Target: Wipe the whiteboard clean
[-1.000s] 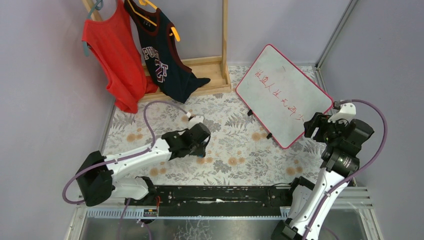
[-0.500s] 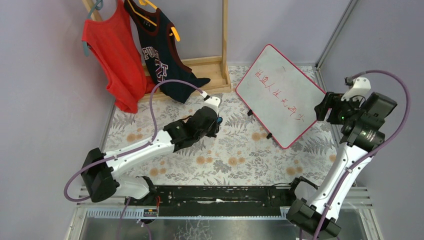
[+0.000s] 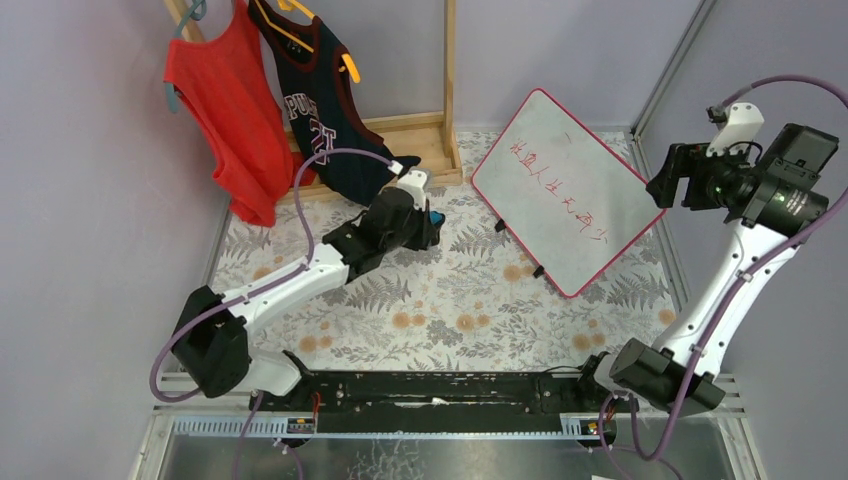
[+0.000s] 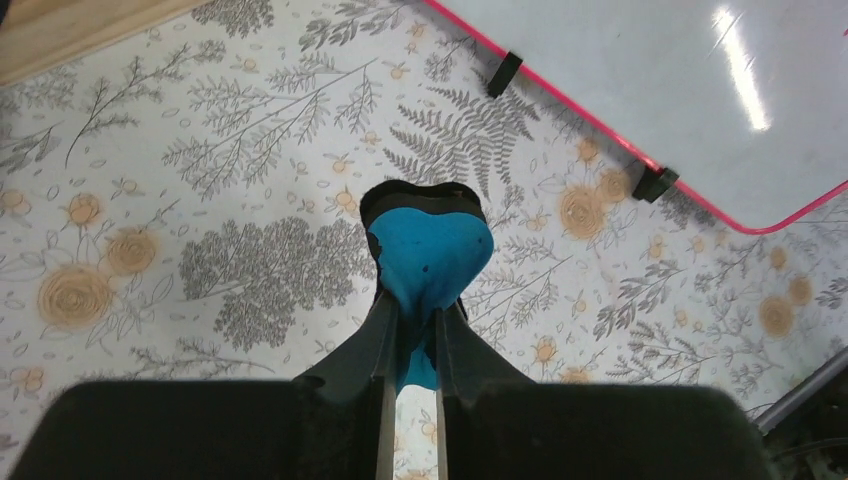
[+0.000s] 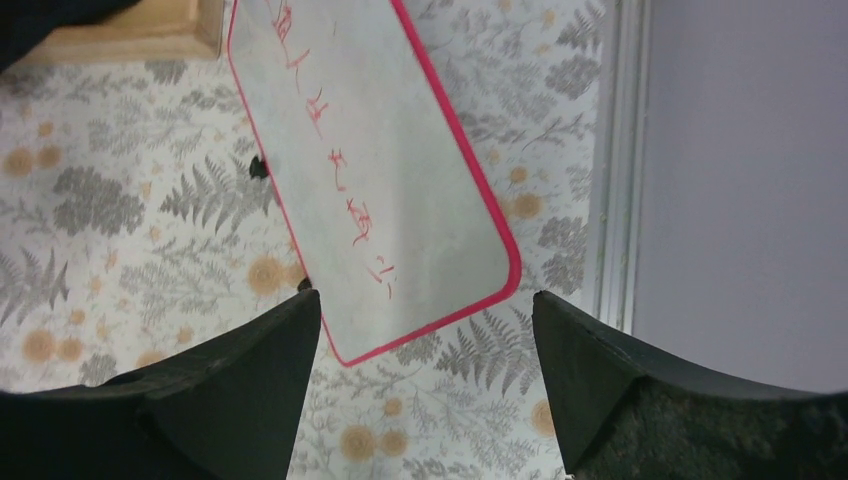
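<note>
The whiteboard (image 3: pixel 566 190) lies at the table's far right, white with a pink-red frame, black feet and red handwriting. It also shows in the left wrist view (image 4: pixel 680 90) and the right wrist view (image 5: pixel 375 170). My left gripper (image 3: pixel 432 222) is shut on a small blue eraser (image 4: pixel 428 255), held above the floral cloth left of the board. My right gripper (image 3: pixel 668 186) is open and empty, raised beside the board's right edge, its fingers (image 5: pixel 250 370) wide apart above the board's right-hand corner.
A wooden rack (image 3: pixel 420 135) at the back holds a red vest (image 3: pixel 225 110) and a dark jersey (image 3: pixel 325 115). A floral cloth (image 3: pixel 450 300) covers the table. A metal rail (image 5: pixel 610 170) and grey wall run along the right.
My left arm has reached forward and right with the eraser toward the board. My right arm has lifted and swung back to the right of the board.
</note>
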Available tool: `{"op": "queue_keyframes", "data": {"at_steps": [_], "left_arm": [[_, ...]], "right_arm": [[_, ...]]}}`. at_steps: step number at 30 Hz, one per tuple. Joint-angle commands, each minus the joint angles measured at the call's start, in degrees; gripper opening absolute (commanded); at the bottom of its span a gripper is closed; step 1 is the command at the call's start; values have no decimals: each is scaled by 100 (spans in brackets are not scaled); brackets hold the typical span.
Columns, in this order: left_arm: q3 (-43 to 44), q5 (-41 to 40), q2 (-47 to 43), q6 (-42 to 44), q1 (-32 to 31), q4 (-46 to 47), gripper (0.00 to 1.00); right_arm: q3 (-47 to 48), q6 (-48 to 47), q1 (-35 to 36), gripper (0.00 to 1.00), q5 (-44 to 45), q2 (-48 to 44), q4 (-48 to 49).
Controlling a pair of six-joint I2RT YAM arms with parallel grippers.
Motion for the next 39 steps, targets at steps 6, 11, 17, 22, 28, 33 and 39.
{"op": "queue_keyframes", "data": {"at_steps": [6,11,17,22,28,33,39], "left_arm": [[542,777,401,294,198,432,9],[537,775,476,251,199,429,9],[425,747,508,220,200,531,9],[393,769,555,223,208,597,9],[228,794,515,198,208,762,9],[-28,841,425,130,209,1073,9],[-65,904,452,133,209,1111,9]], "right_arm": [[-229,-1015,-977,82,-1152,156,-776],[401,-1922,-2348,80,-2077,1083,-1756],[765,-2334,-2846,80,-2239,1605,-2101],[425,-2566,-2849,80,-2518,1728,-2121],[87,-2803,-2801,77,-2822,1689,-2131],[-322,-3185,-2512,75,-2865,1596,-2108],[-741,-3392,-2276,73,-2991,1588,-2024]]}}
